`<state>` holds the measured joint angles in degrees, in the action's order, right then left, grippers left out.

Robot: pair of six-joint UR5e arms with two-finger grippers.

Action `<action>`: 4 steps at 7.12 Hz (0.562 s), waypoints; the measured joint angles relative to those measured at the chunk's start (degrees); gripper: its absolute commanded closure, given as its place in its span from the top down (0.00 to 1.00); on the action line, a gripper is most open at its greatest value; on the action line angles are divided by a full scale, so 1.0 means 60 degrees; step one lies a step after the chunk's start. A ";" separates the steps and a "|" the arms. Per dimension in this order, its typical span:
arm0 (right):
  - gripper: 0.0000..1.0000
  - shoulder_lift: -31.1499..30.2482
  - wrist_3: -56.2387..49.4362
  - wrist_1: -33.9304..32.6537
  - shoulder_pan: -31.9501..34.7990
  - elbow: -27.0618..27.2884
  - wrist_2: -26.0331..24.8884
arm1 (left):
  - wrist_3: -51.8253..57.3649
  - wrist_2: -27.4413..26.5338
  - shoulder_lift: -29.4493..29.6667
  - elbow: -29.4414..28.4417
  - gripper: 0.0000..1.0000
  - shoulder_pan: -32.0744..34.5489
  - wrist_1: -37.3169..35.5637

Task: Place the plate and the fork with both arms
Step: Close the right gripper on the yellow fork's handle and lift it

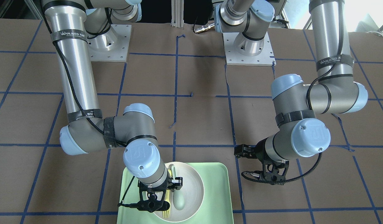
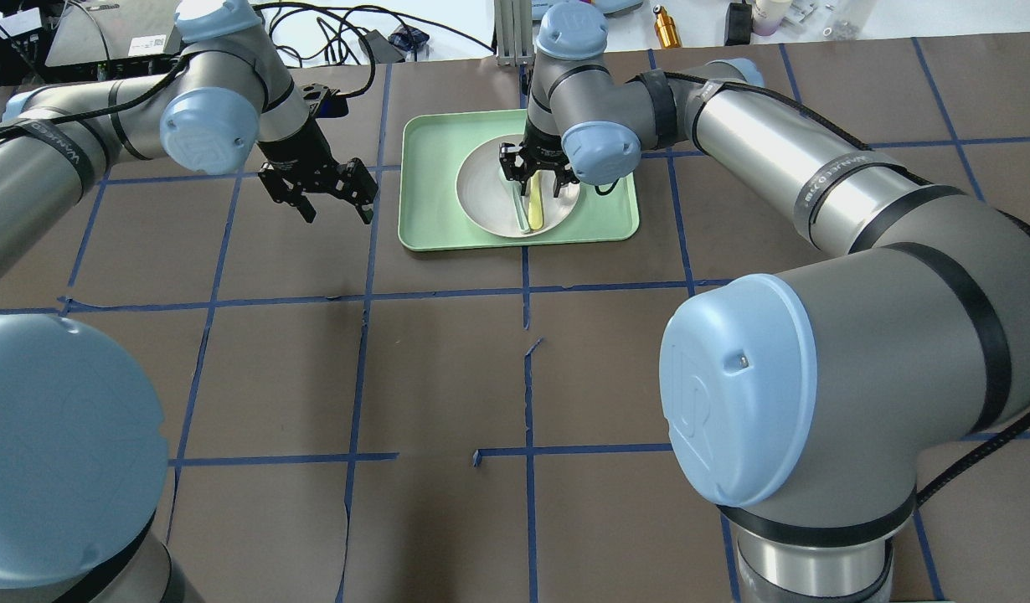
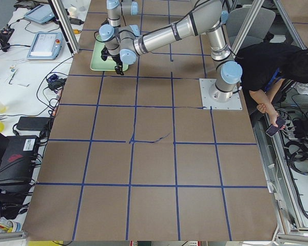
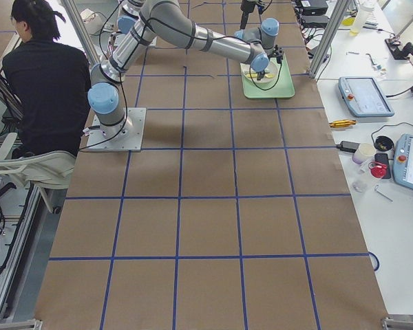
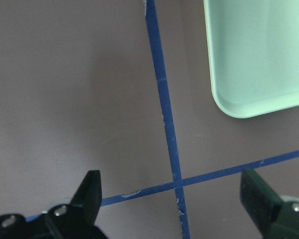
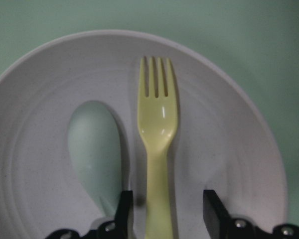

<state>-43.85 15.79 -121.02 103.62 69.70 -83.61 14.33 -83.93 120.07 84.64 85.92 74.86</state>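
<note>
The white-grey plate (image 2: 490, 188) sits in the mint-green tray (image 2: 431, 167). The pale yellow fork (image 6: 158, 124) and a grey-green spoon (image 6: 94, 149) lie side by side in the plate (image 6: 40, 149). My right gripper (image 6: 167, 214) hangs low over the plate, open, with one finger on each side of the fork's handle and a gap on both sides. It also shows in the overhead view (image 2: 536, 172). My left gripper (image 2: 318, 188) is open and empty, above the bare table just left of the tray. The left wrist view shows its fingers (image 5: 89, 191) wide apart.
Brown paper with blue tape lines (image 5: 164, 124) covers the table. The tray's corner (image 5: 259, 59) lies close to my left gripper. In the front-facing view the fork's tines (image 1: 167, 213) point at the table's edge away from my arms' bases. A person stands behind the robot in the side views.
</note>
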 measured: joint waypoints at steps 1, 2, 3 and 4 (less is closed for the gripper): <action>0.59 -0.0041 -0.0005 0.0000 0.0001 -0.0053 -0.0075 | 0.0000 0.0000 -0.0013 -0.0004 1.00 0.0000 -0.0006; 0.59 -0.0027 0.0018 0.0004 0.0001 -0.0068 -0.0200 | 0.0000 0.0000 -0.0023 -0.0007 1.00 0.0000 -0.0007; 0.59 0.0019 0.0045 0.0002 0.0001 -0.0070 -0.0304 | -0.0003 -0.0001 -0.0036 -0.0004 1.00 0.0002 -0.0001; 0.59 0.0056 0.0060 0.0002 0.0001 -0.0070 -0.0350 | -0.0006 -0.0001 -0.0050 -0.0002 1.00 0.0004 0.0001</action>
<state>-43.51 16.15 -121.01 103.62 69.28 -85.71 14.29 -83.94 119.77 84.63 85.94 74.87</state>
